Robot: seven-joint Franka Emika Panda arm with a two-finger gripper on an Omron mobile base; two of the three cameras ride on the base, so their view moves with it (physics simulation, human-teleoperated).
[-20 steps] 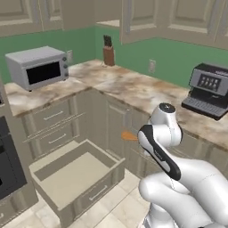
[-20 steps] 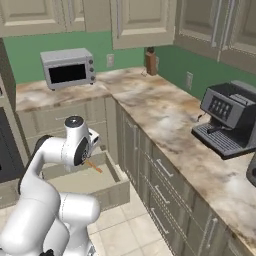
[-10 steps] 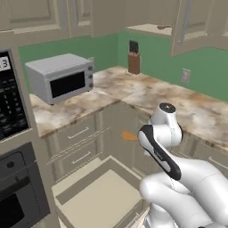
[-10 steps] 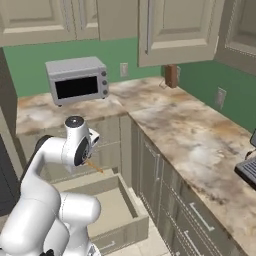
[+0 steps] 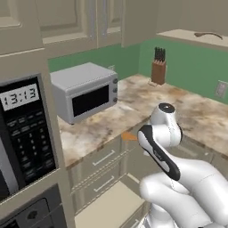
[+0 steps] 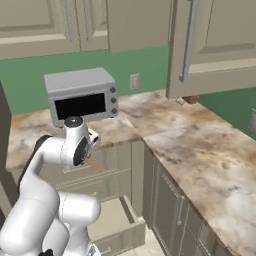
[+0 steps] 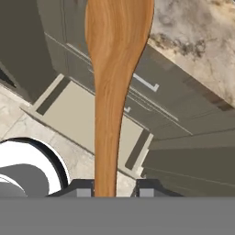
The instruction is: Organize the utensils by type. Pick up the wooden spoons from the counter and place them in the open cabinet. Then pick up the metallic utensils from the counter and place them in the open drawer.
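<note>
the gripper (image 7: 111,193) is clamped on a wooden spoon (image 7: 114,78), its two dark fingertips (image 7: 82,192) pressed to either side of the slim handle, with the broad orange-brown bowl running straight out ahead of the hand. in the right base view the spoon (image 6: 92,165) pokes out as a short orange stick just beside the arm's wrist, and in the left base view only its orange tip (image 5: 128,136) shows past the arm.

beyond the spoon, below the hand, lies the open drawer (image 7: 73,108), its flat tan inside bare; the spoon hangs above it, well apart from its floor. the same drawer (image 6: 117,222) sits low in front of the robot's body in the right base view, and its pale inside (image 5: 109,207) shows at the bottom of the left base view. closed beige drawer fronts with silver handles (image 7: 147,82) stand just behind the drawer, under the edge of the counter (image 7: 202,50).

the marbled counter (image 6: 200,150) wraps round a corner ahead of and beside the gripper, at about the hand's height or a little above. on it stand a grey microwave (image 5: 84,91) and, farther off, a knife block (image 5: 158,67). an open wall cabinet door (image 6: 210,47) hangs above the counter, up and to one side of the hand, and an oven panel (image 5: 26,129) stands close on the other side. the backsplash wall (image 6: 145,65) is green.
</note>
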